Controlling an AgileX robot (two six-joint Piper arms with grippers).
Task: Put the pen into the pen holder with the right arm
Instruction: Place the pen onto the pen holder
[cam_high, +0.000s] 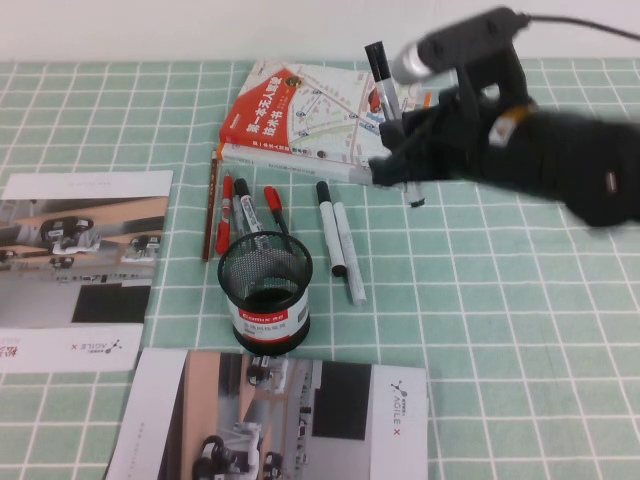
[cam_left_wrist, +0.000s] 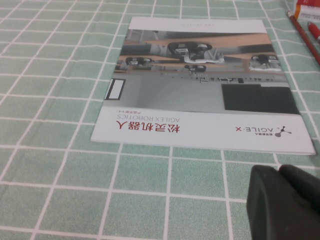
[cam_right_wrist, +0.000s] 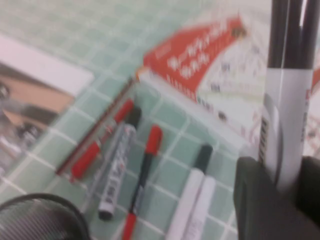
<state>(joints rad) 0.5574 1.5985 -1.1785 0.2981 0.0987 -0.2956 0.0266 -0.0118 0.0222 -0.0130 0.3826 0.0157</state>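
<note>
My right gripper (cam_high: 402, 150) hangs in the air over the near edge of the book, behind and to the right of the pen holder. It is shut on the pen (cam_high: 385, 88), which stands nearly upright with its black cap on top and its lower end poking out below the fingers. In the right wrist view the pen (cam_right_wrist: 281, 100) sits between the fingers (cam_right_wrist: 257, 200) of the right gripper (cam_right_wrist: 285, 187). The black mesh pen holder (cam_high: 266, 290) stands upright and looks empty; its rim (cam_right_wrist: 35, 217) shows in the right wrist view. My left gripper (cam_left_wrist: 282, 200) is shut and empty, low over the cloth.
A red and white book (cam_high: 300, 110) lies at the back. A pencil (cam_high: 210, 210), red-capped markers (cam_high: 226, 215) and black-capped white markers (cam_high: 330, 225) lie behind the holder. Brochures lie at the left (cam_high: 80, 270) and the front (cam_high: 270, 420).
</note>
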